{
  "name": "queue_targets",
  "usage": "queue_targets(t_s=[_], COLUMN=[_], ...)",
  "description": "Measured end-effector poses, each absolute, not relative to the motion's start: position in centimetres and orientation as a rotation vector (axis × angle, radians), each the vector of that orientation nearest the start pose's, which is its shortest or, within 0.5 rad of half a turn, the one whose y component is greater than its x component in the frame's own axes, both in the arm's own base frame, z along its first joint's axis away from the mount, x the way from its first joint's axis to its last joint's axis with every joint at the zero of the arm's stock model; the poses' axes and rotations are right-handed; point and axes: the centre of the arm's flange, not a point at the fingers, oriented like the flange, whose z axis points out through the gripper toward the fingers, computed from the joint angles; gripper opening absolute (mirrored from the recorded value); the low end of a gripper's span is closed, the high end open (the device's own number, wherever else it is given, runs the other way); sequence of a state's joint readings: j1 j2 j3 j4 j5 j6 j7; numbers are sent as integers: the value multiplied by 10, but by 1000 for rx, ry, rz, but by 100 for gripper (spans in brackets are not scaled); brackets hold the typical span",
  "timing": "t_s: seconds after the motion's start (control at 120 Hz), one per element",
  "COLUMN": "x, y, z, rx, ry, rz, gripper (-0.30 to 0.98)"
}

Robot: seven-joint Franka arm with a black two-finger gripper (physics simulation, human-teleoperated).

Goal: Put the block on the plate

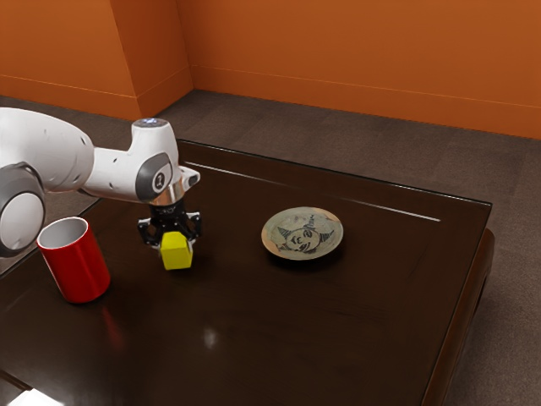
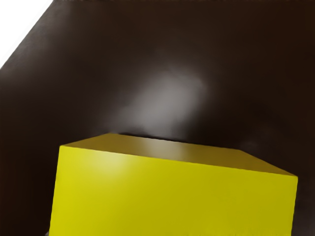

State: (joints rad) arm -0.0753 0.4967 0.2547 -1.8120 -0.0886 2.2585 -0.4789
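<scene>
Yellow block [image 1: 177,251]: flat-faced, plain and sharp-edged, directly under the hand [image 1: 168,203]; well apart from the plate [image 1: 314,218]. Whether it touches the tabletop [image 1: 254,338] is unclear.
Fingers [image 1: 196,227]: at the block; how far open they are, and whether they grip it, cannot be told.
Block's risk: an off-centre or loose grasp could let it twist or slip when lifted or carried; its broad smooth sides offer little to catch on.
Plate's risk: too low an approach could push the shallow dish away; letting go over its sloping edge could leave the block tipped or send it sliding off.
Red cup's risk: a backward swing of the arm [image 1: 51,156] could knock it.
Plate: round and shallow, grey-green with brownish patches and dark drawn figures, probably ceramic.
Tabletop: very dark brown, glossy, with pale reflections.
Red cup [image 1: 78,266]: tall smooth cylinder, pale inside, at the exterior view's left of the block.
Arm: rounded white casing, grey joints.
</scene>
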Motion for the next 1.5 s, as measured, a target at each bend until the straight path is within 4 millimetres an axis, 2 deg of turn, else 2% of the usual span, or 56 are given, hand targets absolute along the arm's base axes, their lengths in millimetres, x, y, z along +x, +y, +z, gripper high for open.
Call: queue_targets(t_s=[0.133,0.233,0.317,0.392,0.45,0.5,0.558,0.658,0.733,0.825,1.0,1.133,1.267,1.342,1.5], x=[641,646,647,651,658,670,687,694,706,724,728,713,688,676,653], y=[100,73,36,-19,-61,-88,-113,-140,-142,-134,-131,-130,-127,-112,-80], z=[285,329,373,401,416,419,409,387,366,348,349,382,430,454,490], rx=[-2911,-2952,-3003,-3070,-3116,-3141,-3161,-3180,-3169,-3143,-3124,-3126,-3125,-3102,-3048], ry=[-1042,-995,-925,-829,-765,-733,-714,-722,-757,-792,-818,-834,-842,-817,-694], rz=[5,-88,-179,-242,-281,-306,-310,-266,-242,-255,-283,-316,-314,-294,-254], gripper=[37,36,36,37,37,37,37,37,37,38,54,61,64,66,67])
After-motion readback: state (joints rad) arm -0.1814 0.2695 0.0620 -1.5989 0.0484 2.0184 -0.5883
